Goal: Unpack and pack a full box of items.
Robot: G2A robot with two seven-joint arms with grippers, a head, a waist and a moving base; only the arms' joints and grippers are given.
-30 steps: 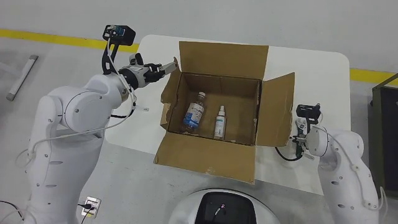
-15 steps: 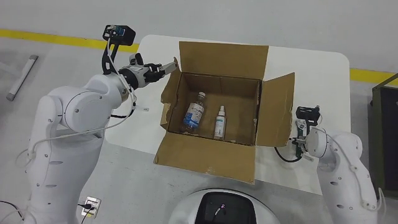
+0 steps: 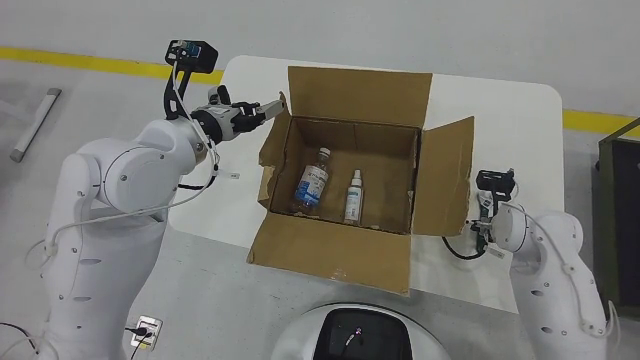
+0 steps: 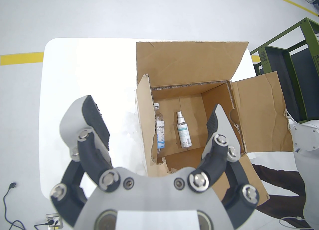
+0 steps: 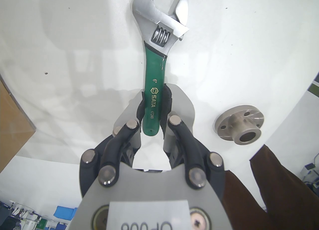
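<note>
An open cardboard box [image 3: 345, 245] stands in the middle of the white table [image 3: 510, 110]. Inside lie a clear bottle with a blue label [image 3: 312, 181] and a small white spray bottle [image 3: 354, 197]; the left wrist view shows the same clear bottle [image 4: 159, 130] and spray bottle [image 4: 183, 130]. My left gripper [image 4: 152, 116] is open and empty, held above the box's left flap [image 3: 270, 140]. My right gripper [image 5: 153, 106] is shut on the green handle of an adjustable wrench [image 5: 157, 49], low over the table to the right of the box.
A metal flange [image 5: 240, 129] lies on the table close beside the wrench. The box's right flap [image 3: 447, 175] stands between the right arm and the box's inside. A green metal rack [image 4: 286, 66] stands off the table's right side.
The right arm has shifted very slightly near the table's right edge. The left arm and the box's contents have not moved.
</note>
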